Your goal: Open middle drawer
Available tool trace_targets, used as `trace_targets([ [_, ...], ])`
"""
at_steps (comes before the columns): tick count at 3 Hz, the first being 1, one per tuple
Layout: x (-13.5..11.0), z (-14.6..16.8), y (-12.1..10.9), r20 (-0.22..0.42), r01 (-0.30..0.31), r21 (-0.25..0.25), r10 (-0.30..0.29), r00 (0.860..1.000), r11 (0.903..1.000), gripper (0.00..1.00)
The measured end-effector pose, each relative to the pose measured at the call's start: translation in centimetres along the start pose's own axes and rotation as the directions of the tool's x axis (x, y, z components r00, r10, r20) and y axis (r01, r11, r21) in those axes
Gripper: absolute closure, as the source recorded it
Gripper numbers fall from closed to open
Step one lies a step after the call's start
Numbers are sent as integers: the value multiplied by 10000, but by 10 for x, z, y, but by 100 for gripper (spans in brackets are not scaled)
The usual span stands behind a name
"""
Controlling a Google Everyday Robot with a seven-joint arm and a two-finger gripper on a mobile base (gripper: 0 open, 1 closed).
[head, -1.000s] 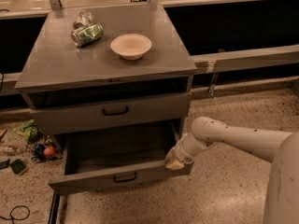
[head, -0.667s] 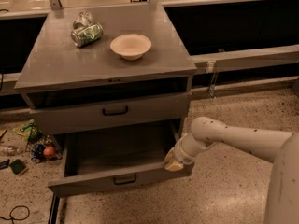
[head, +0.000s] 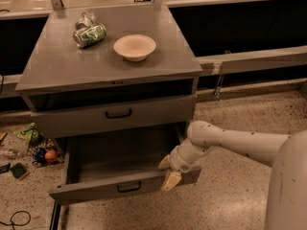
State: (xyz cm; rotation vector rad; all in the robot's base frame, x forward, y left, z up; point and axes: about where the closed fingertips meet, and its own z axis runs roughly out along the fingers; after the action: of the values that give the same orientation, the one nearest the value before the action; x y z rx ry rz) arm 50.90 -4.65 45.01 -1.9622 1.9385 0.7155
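The middle drawer [head: 110, 188] is pulled well out of the grey cabinet [head: 57, 66], showing its deep plain grey tray and a small black bar handle [head: 128, 187] on the front panel. My gripper [head: 168, 171] is at the right end of that front panel. One yellowish finger is inside the tray and the other is in front of the panel, spread apart. The white arm [head: 230, 140] reaches in from the right. The drawer above it [head: 115, 115] is closed, with its own black handle.
A white bowl [head: 135, 46] and a crushed green can [head: 89, 34] lie on the cabinet top. Litter and small objects [head: 36, 147] lie on the floor left of the cabinet, with a black cable [head: 14, 219] at the lower left. A low ledge [head: 254, 59] runs along the back right.
The middle drawer has slid a little further out. My gripper has moved slightly left and toward the camera along its front panel.
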Motion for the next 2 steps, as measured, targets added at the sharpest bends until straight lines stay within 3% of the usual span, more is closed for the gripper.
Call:
trace_targets([
  [1,-9,9,3,152,254,-432,-248,9996,9987,5],
  [2,-13,14,3,226,402,-667,-388,9990,9970,29],
])
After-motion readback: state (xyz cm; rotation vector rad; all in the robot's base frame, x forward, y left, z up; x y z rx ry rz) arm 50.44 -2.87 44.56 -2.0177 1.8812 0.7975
